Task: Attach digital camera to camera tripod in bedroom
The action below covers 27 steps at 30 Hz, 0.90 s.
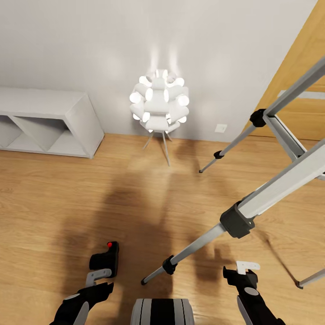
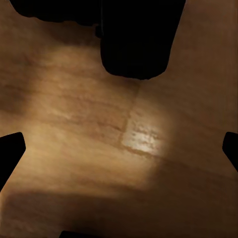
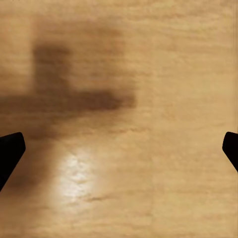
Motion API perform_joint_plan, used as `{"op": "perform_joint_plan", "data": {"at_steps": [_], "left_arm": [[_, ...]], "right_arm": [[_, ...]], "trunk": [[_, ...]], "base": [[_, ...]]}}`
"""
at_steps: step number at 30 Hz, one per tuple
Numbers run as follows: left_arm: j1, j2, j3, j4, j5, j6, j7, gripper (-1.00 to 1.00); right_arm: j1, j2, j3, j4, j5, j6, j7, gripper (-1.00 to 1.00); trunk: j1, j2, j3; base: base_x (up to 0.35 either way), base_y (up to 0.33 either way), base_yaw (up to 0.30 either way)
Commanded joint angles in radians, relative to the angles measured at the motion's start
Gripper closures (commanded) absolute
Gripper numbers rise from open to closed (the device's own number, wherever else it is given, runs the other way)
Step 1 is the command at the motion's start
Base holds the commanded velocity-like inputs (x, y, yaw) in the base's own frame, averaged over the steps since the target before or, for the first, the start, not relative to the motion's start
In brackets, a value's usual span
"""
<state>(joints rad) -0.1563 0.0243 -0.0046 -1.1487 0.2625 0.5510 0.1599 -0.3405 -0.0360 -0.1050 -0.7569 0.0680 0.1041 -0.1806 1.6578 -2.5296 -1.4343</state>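
The digital camera (image 1: 107,258), small, black and boxy with a red spot on top, lies on the wood floor just beyond my open, empty left gripper. In the left wrist view it is a dark block (image 2: 135,42) close to the lens, with the fingertips (image 2: 10,153) dark at the picture's sides. The camera tripod (image 1: 271,189) stands just right of centre, its silver legs with black joints spreading over the floor; its head is out of view. My right gripper (image 1: 243,273) hangs open beside the nearest leg, nothing between its fingertips (image 3: 10,153).
A white lamp on thin legs (image 1: 159,106) glows against the pale grey wall. White cube shelves (image 1: 54,124) stand at the left and a wooden door (image 1: 300,85) at the right. Light wood floor (image 1: 90,198) stretches between them.
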Motion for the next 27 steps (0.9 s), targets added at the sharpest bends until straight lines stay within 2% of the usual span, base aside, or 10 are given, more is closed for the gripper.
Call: {"op": "perform_joint_plan", "data": {"at_steps": [1,3,4,9,17,21,26,27], "left_arm": [[0.000,0.000,-0.001,-0.002,0.011,0.003,0.007,-1.00],[0.000,-0.004,-0.002,-0.003,0.011,0.001,0.007,-1.00],[0.000,-0.023,-0.003,-0.004,0.011,-0.003,0.005,-1.00],[-0.003,-0.042,-0.004,0.001,0.011,-0.013,0.004,-1.00],[-0.024,-0.046,-0.005,0.029,0.011,-0.055,0.004,-1.00],[-0.057,-0.046,-0.007,0.086,0.010,-0.094,0.004,-1.00],[-0.097,-0.046,-0.008,0.167,-0.017,-0.164,0.004,-1.00],[-0.105,-0.046,-0.008,0.185,-0.031,-0.186,0.004,-1.00]], "right_arm": [[0.000,-0.001,0.000,-0.002,0.007,0.007,-0.003,-1.00],[0.000,-0.002,-0.001,-0.002,0.007,0.007,-0.003,-1.00],[0.000,-0.002,-0.001,-0.002,0.006,-0.008,-0.002,-1.00],[0.000,-0.001,0.000,-0.002,0.008,-0.063,0.001,-1.00],[0.000,-0.001,0.002,-0.001,0.009,-0.077,0.003,-1.00],[0.000,-0.001,0.002,-0.001,0.009,-0.079,0.006,-1.00],[0.000,-0.002,0.002,-0.001,0.009,-0.079,0.009,-1.00],[0.000,-0.003,0.002,-0.001,0.009,-0.079,0.010,-1.00]], "trunk": [[0.000,0.000,-0.001],[0.000,0.000,-0.001],[0.000,0.000,-0.001],[0.000,0.000,-0.001],[0.000,0.000,-0.001],[0.000,0.000,-0.001],[0.000,0.000,-0.001],[0.000,0.000,-0.001]], "base": [[0.000,0.000,0.000],[0.000,0.000,0.000],[0.000,0.000,0.000],[0.000,0.000,0.000],[0.000,0.000,0.000],[0.000,0.000,0.000],[0.000,0.000,0.000],[0.000,0.000,0.000]]}}
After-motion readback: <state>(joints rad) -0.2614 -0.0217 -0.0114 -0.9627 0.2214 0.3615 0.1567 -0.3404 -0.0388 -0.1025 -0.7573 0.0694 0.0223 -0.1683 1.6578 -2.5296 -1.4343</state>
